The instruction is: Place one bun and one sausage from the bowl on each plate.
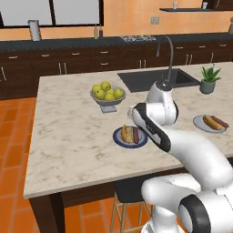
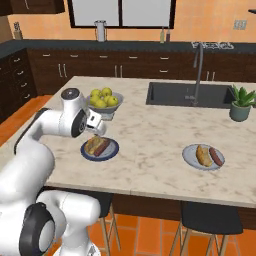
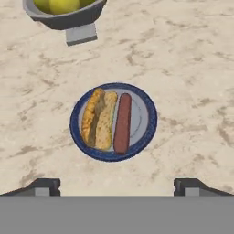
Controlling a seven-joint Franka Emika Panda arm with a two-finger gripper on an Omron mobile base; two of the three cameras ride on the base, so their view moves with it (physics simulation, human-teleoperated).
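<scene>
A: Gripper point(image 3: 117, 186) is seen spread wide, nothing between the tips; it is held above the blue-rimmed plate point(image 3: 148, 119). From the left base camera the claw itself is masked by the arm's own wrist.

B: Plate contents?

A: One bun point(image 3: 98, 119) and one sausage point(image 3: 122, 123) are laid side by side on it, a narrow gap between them. Bun is golden with a browned top, split lengthwise; sausage is slim, red-brown, on the side away from the plate's left edge in the hand camera.

B: Second plate?

A: Pale grey-blue plate point(image 2: 190, 156) is set well apart along the counter point(image 2: 150, 135), nearer the potted plant point(image 2: 241, 103). A second bun point(image 2: 202, 155) and sausage point(image 2: 216, 156) are seen on it (fine detail is too small to make out).

B: Anything cut off?

A: Grey apple bowl point(image 3: 68, 19) is cropped at the top of the hand camera; its foot, wall and part of the apples are shown. It stands near the blue-rimmed plate, not touching.
</scene>
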